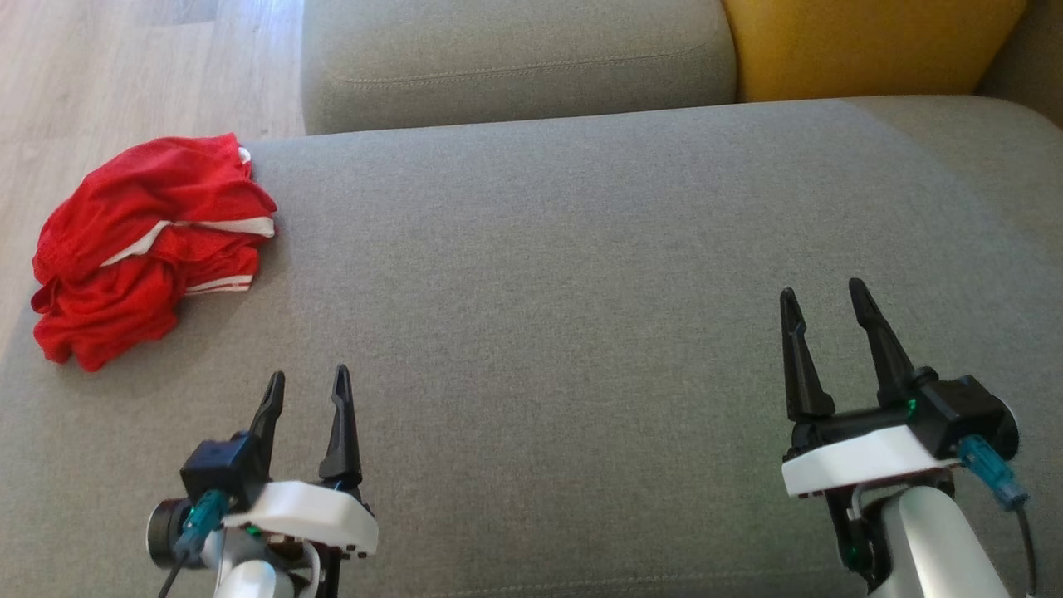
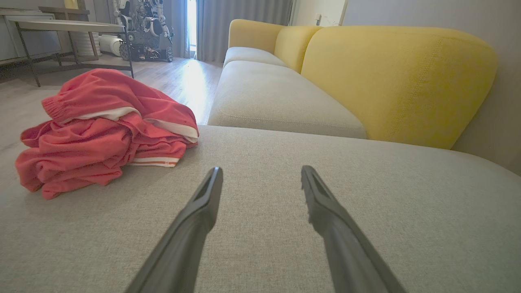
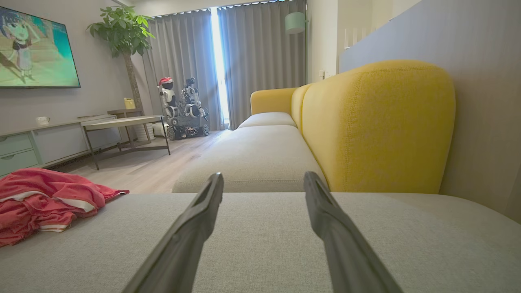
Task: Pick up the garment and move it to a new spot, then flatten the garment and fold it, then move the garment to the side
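Note:
The garment (image 1: 145, 245) is red mesh shorts with white stripes, lying crumpled in a heap at the far left edge of the grey sofa seat (image 1: 565, 274). It also shows at the left of the left wrist view as the garment (image 2: 101, 128) and low left in the right wrist view as the garment (image 3: 44, 203). My left gripper (image 1: 307, 378) hovers open over the seat, to the right of and nearer than the heap, holding nothing. My right gripper (image 1: 822, 291) stands open far to the right, nothing between its fingers.
A second grey seat cushion (image 1: 515, 58) adjoins the far side, with a yellow backrest (image 1: 864, 41) at the upper right. Wooden floor (image 1: 108, 75) lies beyond the left edge. A table (image 3: 122, 122) and another wheeled robot (image 3: 183, 108) stand across the room.

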